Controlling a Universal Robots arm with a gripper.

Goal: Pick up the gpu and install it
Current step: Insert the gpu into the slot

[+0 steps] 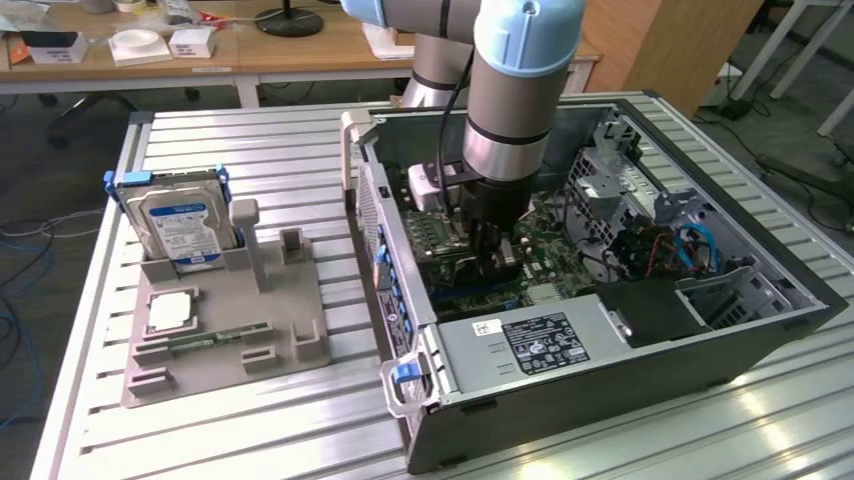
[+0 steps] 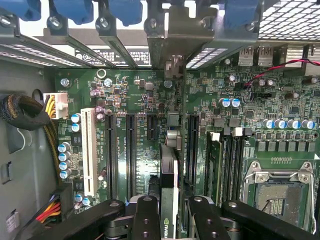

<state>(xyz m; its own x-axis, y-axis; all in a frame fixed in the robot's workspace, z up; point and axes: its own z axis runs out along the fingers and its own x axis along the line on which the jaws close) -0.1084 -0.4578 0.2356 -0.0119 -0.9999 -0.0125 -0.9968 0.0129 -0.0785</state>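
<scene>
**Wrist view: gpu held edge-on over the motherboard slots**

Wrist view shows the gpu [image 2: 169,200] standing on edge between the two black fingers [image 2: 146,220], which are closed narrowly on its faces. The card runs from the jaws towards 12 o'clock, where its silver bracket end [image 2: 173,65] meets the case's rear slot openings. It lies in line with the long black expansion slots [image 2: 131,150] on the motherboard [image 2: 280,95]; whether its edge connector is seated cannot be told from here.

The exterior view places the gripper [image 1: 487,245] deep inside the open computer case [image 1: 747,330], low over the green board, with the arm [image 1: 514,90] coming straight down. At about 9 o'clock from the case, well apart on the slatted bench [image 1: 240,140], a grey fixture tray [image 1: 254,330] carries the blue-labelled hard drive [image 1: 180,225], standing upright, and a narrow RAM stick [image 1: 200,343] lying flat.

As a judgement, the card will handle as stiff and fairly light, but fragile: its board carries small parts and its connector edge should not be scraped or twisted. The flat faces near the middle, where the jaws now pinch it, look the safest hold, clear of the connector edge and bracket.

The wrist camera gives the slot alignment, the white slot [image 2: 90,150] at 9 o'clock and the processor socket [image 2: 277,192] at 3 o'clock. The exterior camera gives the depth inside the case, the power supply [image 1: 534,345] at its near end, and the tray.
</scene>
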